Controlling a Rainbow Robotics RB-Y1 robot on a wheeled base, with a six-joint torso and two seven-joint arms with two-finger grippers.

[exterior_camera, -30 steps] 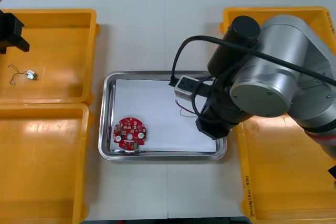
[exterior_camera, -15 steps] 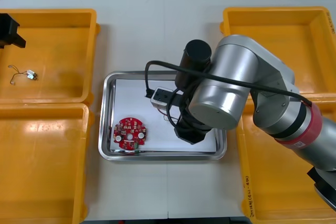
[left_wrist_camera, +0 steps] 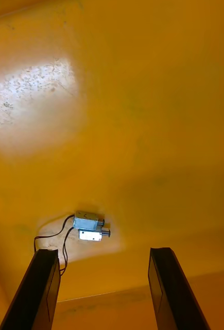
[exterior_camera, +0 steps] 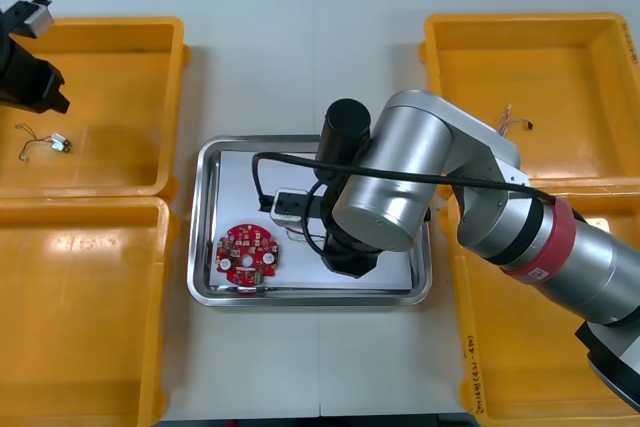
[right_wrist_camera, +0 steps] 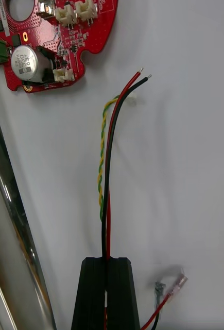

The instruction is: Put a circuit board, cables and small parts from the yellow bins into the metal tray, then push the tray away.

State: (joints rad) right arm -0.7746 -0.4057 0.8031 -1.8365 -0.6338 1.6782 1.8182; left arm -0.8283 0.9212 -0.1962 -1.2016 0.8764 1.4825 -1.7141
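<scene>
My right arm (exterior_camera: 385,187) reaches over the metal tray (exterior_camera: 205,162), which is white inside. Under it, my right gripper (right_wrist_camera: 106,263) is shut on a cable bundle (right_wrist_camera: 107,154) of red, black and twisted yellow-green wires. The cable's free ends hang over the white liner close to the round red circuit board (right_wrist_camera: 45,36). That board (exterior_camera: 250,254) lies in the tray's near left corner. My left gripper (left_wrist_camera: 104,286) is open above the far left yellow bin (exterior_camera: 110,37). A small metal part (left_wrist_camera: 89,227) with thin black wires lies on the bin floor just beyond its fingers.
Another thin cable (exterior_camera: 515,121) lies in the far right yellow bin (exterior_camera: 560,32). The tray's shiny rim (right_wrist_camera: 14,216) runs beside the right fingers. The small metal part (exterior_camera: 48,142) sits near the left bin's left side. Both near bins look bare.
My right arm has swung left across the tray with the cable, bringing it near the circuit board. My left gripper has shifted slightly inward over the far left bin.
</scene>
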